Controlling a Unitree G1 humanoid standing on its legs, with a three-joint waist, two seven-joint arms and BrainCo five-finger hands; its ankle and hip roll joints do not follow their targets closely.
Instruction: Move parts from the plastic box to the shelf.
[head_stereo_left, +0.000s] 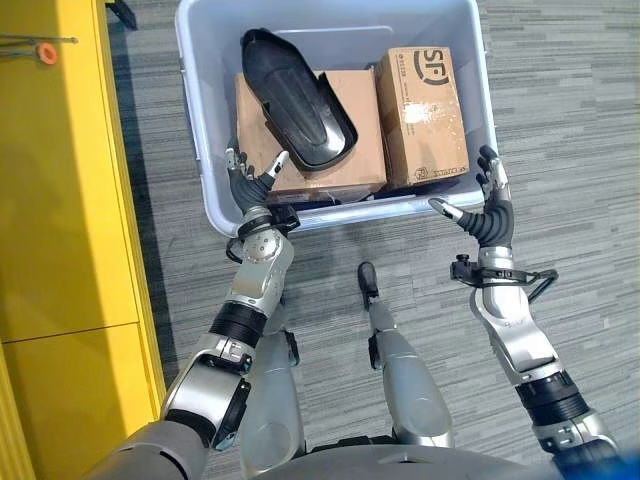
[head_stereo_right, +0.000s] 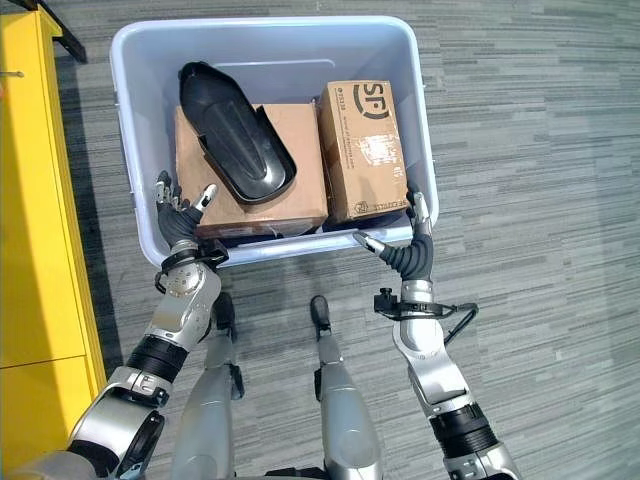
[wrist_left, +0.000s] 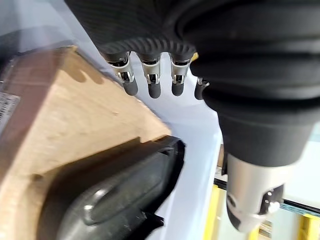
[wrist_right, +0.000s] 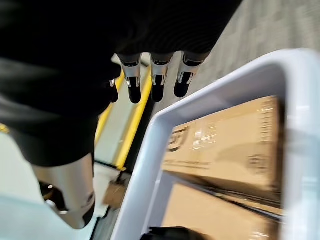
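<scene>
Plastic box (head_stereo_left: 196, 130) sat on grey carpet floor (head_stereo_left: 580, 150), yellow shelf (head_stereo_left: 60, 200) beside it. Inside: black moulded part (head_stereo_left: 295, 100) lying on a wide cardboard box (head_stereo_left: 350, 130), w/ a narrower cardboard box (head_stereo_left: 422, 115) next to it. Left hand (head_stereo_left: 250, 185) at near-left corner, fingers (wrist_left: 150, 85) spread & relaxed just beyond wide carton's edge, holding nothing. Right hand (head_stereo_left: 490, 205) at near-right corner, fingers (wrist_right: 157, 85) straight over the rim, thumb out, empty.

You see a pale lavender-grey plastic box (head_stereo_left: 200, 170) holding two tan cardboard boxes (head_stereo_left: 420, 115) and a glossy black part (head_stereo_left: 295, 100), on grey striped carpet (head_stereo_left: 570, 150), with a bright yellow shelf (head_stereo_left: 60, 200) at left.
</scene>
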